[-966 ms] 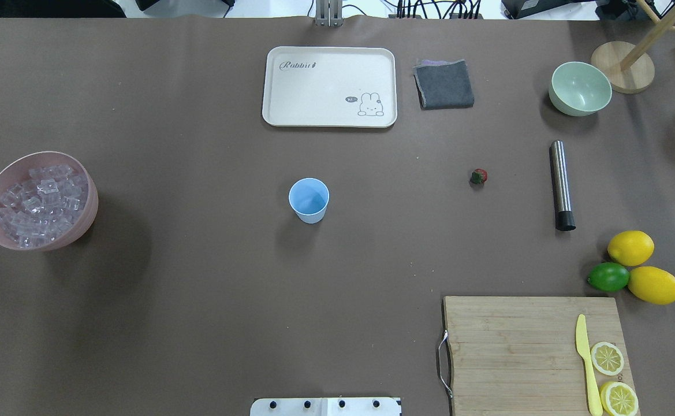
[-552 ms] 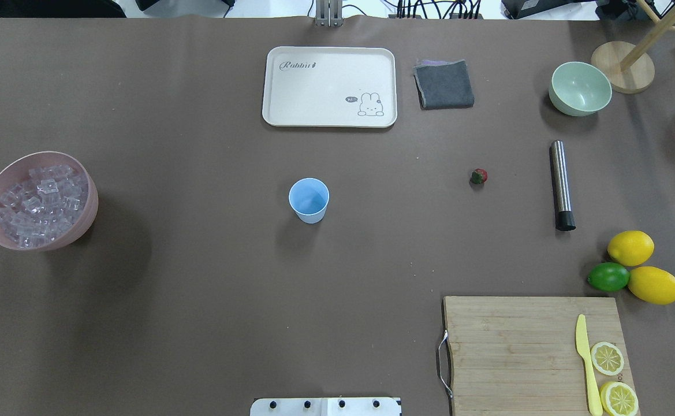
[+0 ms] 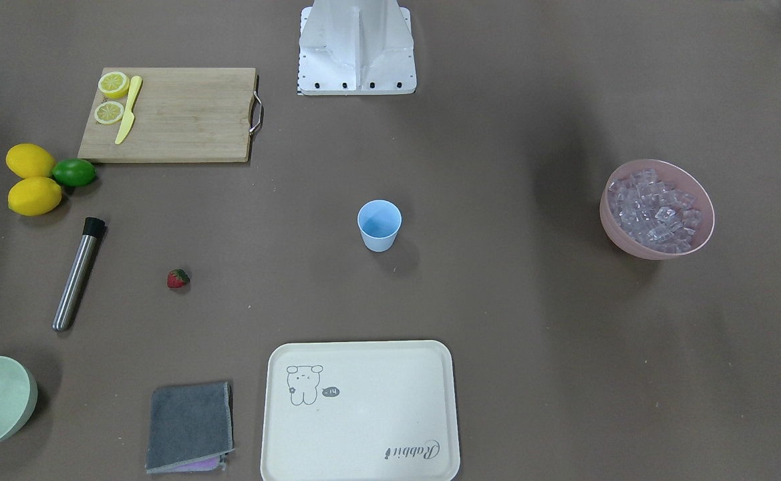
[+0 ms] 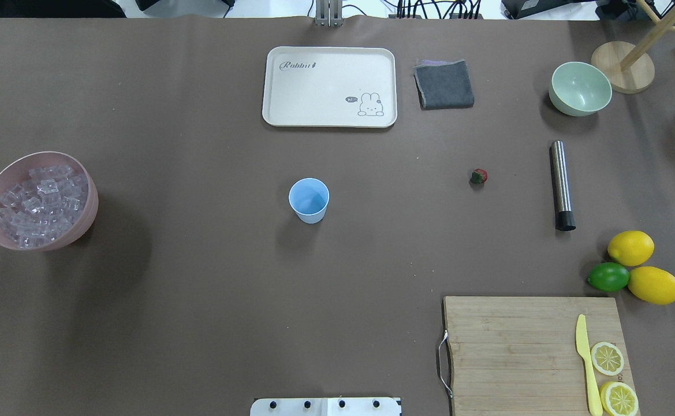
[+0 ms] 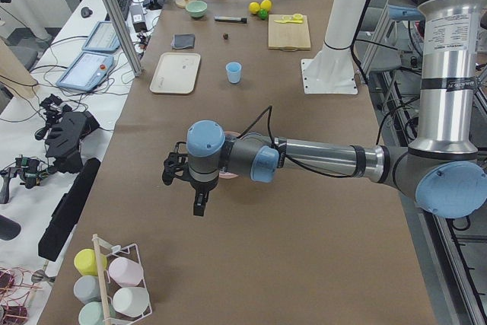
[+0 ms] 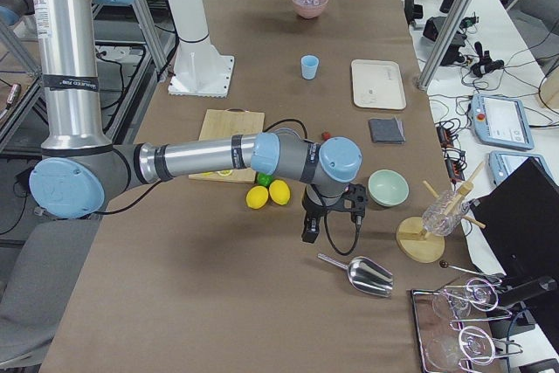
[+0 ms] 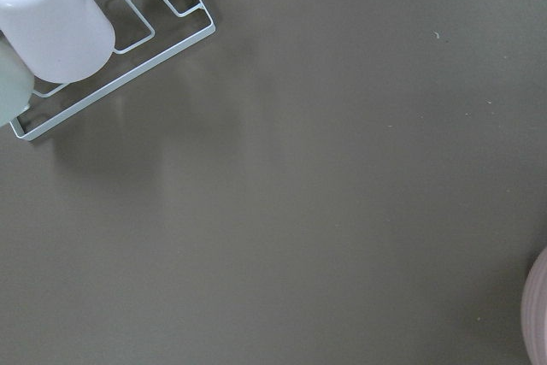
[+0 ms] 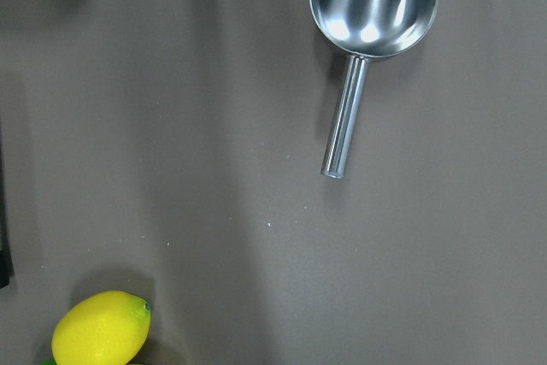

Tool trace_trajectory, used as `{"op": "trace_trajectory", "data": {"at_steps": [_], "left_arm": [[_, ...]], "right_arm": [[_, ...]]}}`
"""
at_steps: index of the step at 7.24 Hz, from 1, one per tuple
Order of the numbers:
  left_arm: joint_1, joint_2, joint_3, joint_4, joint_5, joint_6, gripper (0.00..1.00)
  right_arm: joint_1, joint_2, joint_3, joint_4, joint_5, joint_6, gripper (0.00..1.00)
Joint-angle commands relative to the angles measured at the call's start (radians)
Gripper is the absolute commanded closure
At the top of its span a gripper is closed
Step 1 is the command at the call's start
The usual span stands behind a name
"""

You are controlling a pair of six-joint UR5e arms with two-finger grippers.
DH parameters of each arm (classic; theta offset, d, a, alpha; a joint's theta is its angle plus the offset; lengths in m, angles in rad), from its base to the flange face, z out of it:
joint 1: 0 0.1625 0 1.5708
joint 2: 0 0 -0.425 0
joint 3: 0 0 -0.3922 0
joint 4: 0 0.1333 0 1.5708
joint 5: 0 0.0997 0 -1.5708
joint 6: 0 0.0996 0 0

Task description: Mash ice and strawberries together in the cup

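FRONT-FACING VIEW: A tapered light-blue plastic cup (image 3: 379, 225) stands upright, apparently empty, at the middle of the brown tabletop (image 3: 497, 321). The clear ice (image 3: 654, 208) cubes are heaped in a pink bowl (image 3: 631, 246) well off to the robot's left. The lone red strawberry (image 3: 178, 278) lies well off to its right, near a brushed-steel muddler (image 3: 79, 274).

OVERHEAD: No arm reaches into frame. The muddler's long axis runs toward and away from the robot, black cap nearest it.

LEFT SIDE: The left arm (image 5: 319, 159) stretches high over the tabletop, its wrist hiding most of the pink bowl. Whether its jaws are wide or narrow cannot be told.

RIGHT SIDE: The right arm (image 6: 192, 159) hangs between the lemons (image 6: 269, 193) and a pale green bowl (image 6: 388, 187), the strawberry just beyond its wrist. Its jaws' state also cannot be told.

LEFT WRIST: Bare tabletop, the pink rim at the right edge, a wire rack (image 7: 111, 66) at the corner.

RIGHT WRIST: A glossy steel scoop (image 8: 373, 6), handle pointing down-frame.

The left arm looks nearer the ice, the right nearer the strawberry. Nothing appears to have reached the cup yet.
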Motion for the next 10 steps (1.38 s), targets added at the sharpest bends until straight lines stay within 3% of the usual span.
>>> {"op": "trace_trajectory", "data": {"at_steps": [1,6,8,10], "left_arm": [[-0.009,0.026,-0.038,-0.006,-0.066,-0.006,0.02],[0.003,0.046,-0.132,-0.006,-0.048,-0.012,0.02],[0.064,0.024,-0.17,-0.006,0.024,-0.018,0.02],[0.156,-0.003,-0.206,-0.009,0.067,-0.161,0.02]], "right_arm": [[0.009,0.0,0.002,0.0,0.0,-0.001,0.0],[0.013,0.008,0.002,0.0,0.002,-0.001,0.0],[0.013,0.005,0.001,0.0,0.002,0.0,0.0],[0.012,0.006,-0.001,0.0,0.002,0.0,0.0]]}}
